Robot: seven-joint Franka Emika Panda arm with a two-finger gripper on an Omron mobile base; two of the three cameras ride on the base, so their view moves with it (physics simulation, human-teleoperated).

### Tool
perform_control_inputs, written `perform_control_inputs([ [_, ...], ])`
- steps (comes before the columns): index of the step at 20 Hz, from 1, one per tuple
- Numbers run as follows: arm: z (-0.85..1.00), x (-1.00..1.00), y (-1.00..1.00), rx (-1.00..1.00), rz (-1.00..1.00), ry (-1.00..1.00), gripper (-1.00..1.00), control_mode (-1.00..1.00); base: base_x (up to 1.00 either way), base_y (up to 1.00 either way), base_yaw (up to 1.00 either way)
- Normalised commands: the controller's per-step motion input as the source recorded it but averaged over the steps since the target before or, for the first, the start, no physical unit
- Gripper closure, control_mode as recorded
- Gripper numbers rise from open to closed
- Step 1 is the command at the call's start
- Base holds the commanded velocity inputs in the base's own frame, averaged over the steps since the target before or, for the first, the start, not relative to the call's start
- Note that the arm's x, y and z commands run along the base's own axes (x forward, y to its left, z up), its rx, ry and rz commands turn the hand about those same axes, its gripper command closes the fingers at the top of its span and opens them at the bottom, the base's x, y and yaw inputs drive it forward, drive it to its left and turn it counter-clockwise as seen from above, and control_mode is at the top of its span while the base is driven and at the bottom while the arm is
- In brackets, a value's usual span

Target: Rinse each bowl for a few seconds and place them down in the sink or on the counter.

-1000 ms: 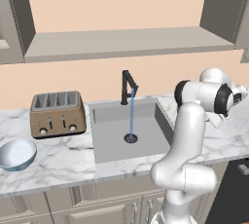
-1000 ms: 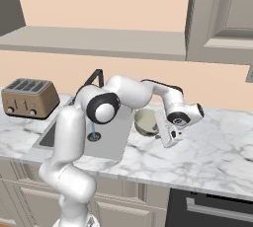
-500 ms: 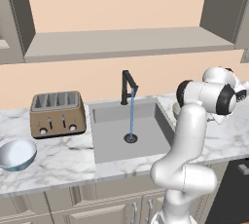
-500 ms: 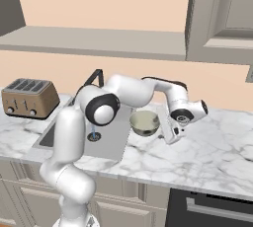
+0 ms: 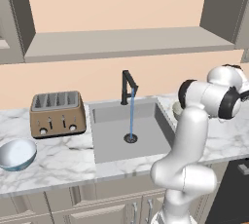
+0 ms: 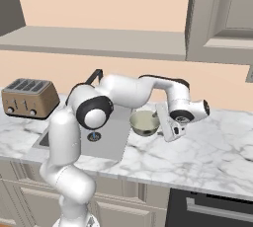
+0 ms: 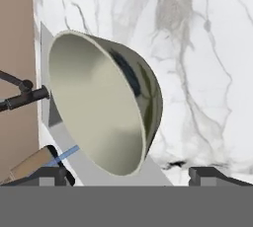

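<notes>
The olive-beige bowl [image 6: 144, 123] stands on the counter [image 6: 212, 152] just right of the sink [image 5: 146, 142]; its rim peeks from behind my arm [image 5: 177, 109]. My gripper [image 6: 168, 126] hovers beside its right side, open and holding nothing. Through the hand camera the bowl [image 7: 106, 102] lies close ahead, between and beyond the spread fingertips [image 7: 49, 174], with the gripper [image 7: 128, 176] apart from it. The light blue bowl [image 5: 17, 154] rests on the counter at the far left. A blue stream runs from the black faucet [image 5: 128, 85] to the drain [image 5: 131, 138].
A brown toaster [image 5: 55, 113] stands left of the sink against the wall. A dark oven front [image 6: 207, 210] sits below the counter at the right. Marble stretches to the right of the olive bowl.
The jaws have gone from partly closed to wide open, letting go of the olive bowl, which now stands on the counter. The hand has drawn slightly up and away from it.
</notes>
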Motion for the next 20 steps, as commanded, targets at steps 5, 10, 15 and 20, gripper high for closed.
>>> perform_control_inputs([
  [5, 0.40, -0.32, 0.06, -0.08, 0.00, -0.17, -1.00, -1.00, 0.00, 0.00, 0.00],
  [10, 0.59, -0.43, 0.08, -0.09, 0.00, -0.09, -1.00, -1.00, 0.00, 0.00, 0.00],
  [15, 0.42, -0.58, 0.14, -0.08, 0.01, -0.01, -1.00, -1.00, 0.00, 0.00, 0.00],
  [20, 0.04, -0.64, 0.32, -0.12, 0.00, -0.03, -1.00, -1.00, 0.00, 0.00, 0.00],
])
